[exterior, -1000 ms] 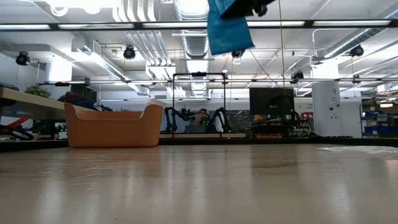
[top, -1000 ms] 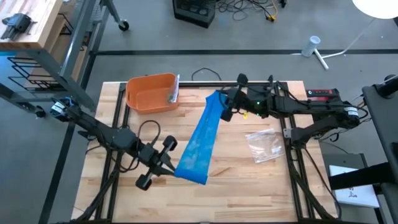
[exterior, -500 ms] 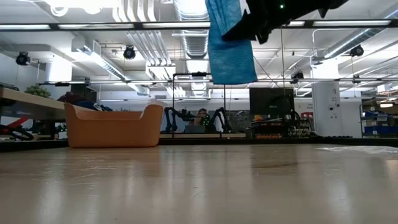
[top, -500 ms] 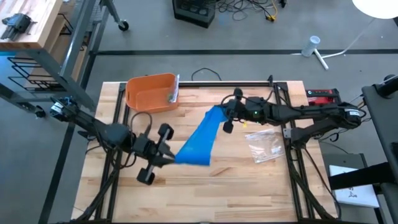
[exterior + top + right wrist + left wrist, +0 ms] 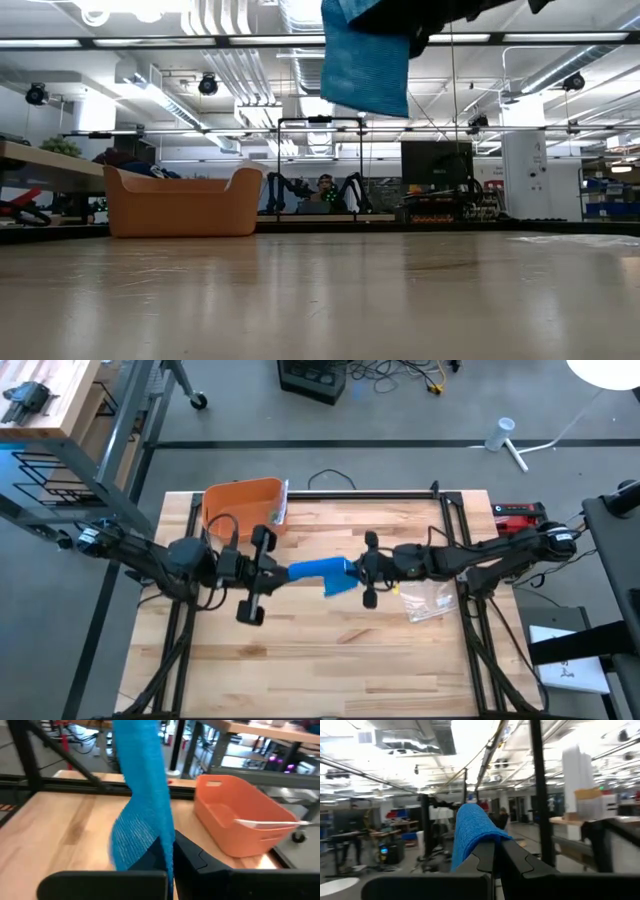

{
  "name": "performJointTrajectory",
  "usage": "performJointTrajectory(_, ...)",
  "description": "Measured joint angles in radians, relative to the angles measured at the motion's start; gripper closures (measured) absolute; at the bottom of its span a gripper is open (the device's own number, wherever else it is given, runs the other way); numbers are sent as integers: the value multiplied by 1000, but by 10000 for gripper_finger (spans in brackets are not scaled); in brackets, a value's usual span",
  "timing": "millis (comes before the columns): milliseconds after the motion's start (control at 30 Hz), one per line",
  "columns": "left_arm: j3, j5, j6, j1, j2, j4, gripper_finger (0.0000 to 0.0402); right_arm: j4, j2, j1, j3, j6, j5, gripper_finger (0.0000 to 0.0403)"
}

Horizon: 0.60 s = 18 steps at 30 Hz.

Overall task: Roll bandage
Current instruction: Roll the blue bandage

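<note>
A: High view first. Where's the bandage?

B: The blue bandage (image 5: 322, 572) hangs mid-table, off the wood, strung between both arms. Left gripper (image 5: 272, 571) pinches one end, fingers pressed together on it. Right gripper (image 5: 357, 568) pinches the other end, also clamped. They face each other, close together, so the strip bunches and sags. My guess: each end is held up so the cloth stays clear of the table (image 5: 300, 660) for rolling.

A: Anything else up there?

B: An orange bin (image 5: 241, 510) at the far left corner w/ a small pale item on its rim. A clear plastic bag (image 5: 424, 592) lies just beside the right arm. No readable writing.

A: Low view?

B: Bandage (image 5: 364, 55) dangles from the picture's top, well above the tabletop. Dark arm parts above it. Orange bin (image 5: 182, 201) sits on the table, far back. Lab room behind; no legible labels.

A: Left wrist view?

B: Left gripper (image 5: 494, 851) has its two dark fingers shut tight, bandage (image 5: 470, 832) draped over the tips. Room signs are too blurred to read.

A: Right wrist view?

B: Right gripper (image 5: 169, 847) is clamped on the bandage (image 5: 142, 805), which stretches away over the wood. Orange bin (image 5: 242, 812) beyond it. No brand or text visible.
</note>
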Motion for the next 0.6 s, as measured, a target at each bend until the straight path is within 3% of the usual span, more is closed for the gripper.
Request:
performJointTrajectory(300,-2,-8,23,45,-35,-80,401,7,-1,139,5,13,44,403)
performJointTrajectory(600,-2,-138,117,45,-53,-168,401,122,0,219,10,12,74,403)
